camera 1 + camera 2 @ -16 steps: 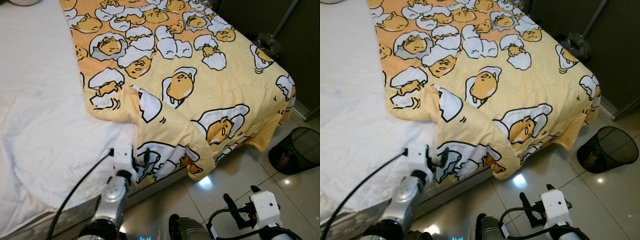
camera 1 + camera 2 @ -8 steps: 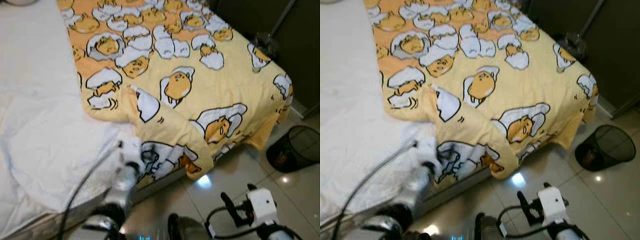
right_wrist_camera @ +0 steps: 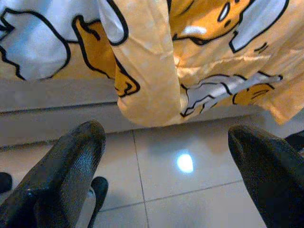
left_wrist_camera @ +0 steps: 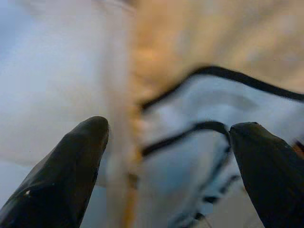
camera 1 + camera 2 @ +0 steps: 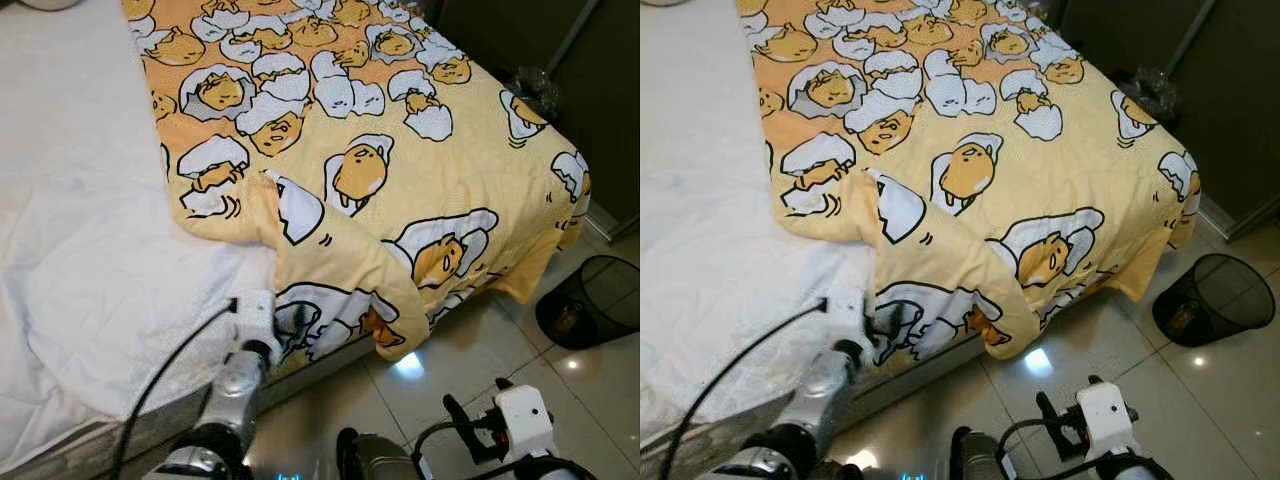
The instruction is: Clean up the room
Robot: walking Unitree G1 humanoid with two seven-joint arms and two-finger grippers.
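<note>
A yellow blanket [image 5: 400, 150] printed with cartoon eggs covers the right half of the bed, and one folded corner hangs over the near side. My left gripper [image 5: 287, 322] is open at that hanging fold. In the left wrist view, its fingers [image 4: 76, 161] stand on either side of the blanket's hem [image 4: 128, 142], where it meets the white sheet [image 5: 80, 220]. My right gripper [image 5: 475, 402] is open low over the tiled floor, short of the bed. It faces the blanket's drooping corner [image 3: 147, 90] in the right wrist view.
A black mesh bin [image 5: 592, 302] stands on the glossy tiles [image 5: 470, 345] to the right of the bed's foot. Dark cupboard fronts [image 5: 600, 90] rise behind it. The mattress side [image 3: 57, 102] runs along the floor in front of me.
The view swayed and came back. My left gripper edged slightly right along the bed's side, closer onto the blanket's hanging fold. The blanket lies as before.
</note>
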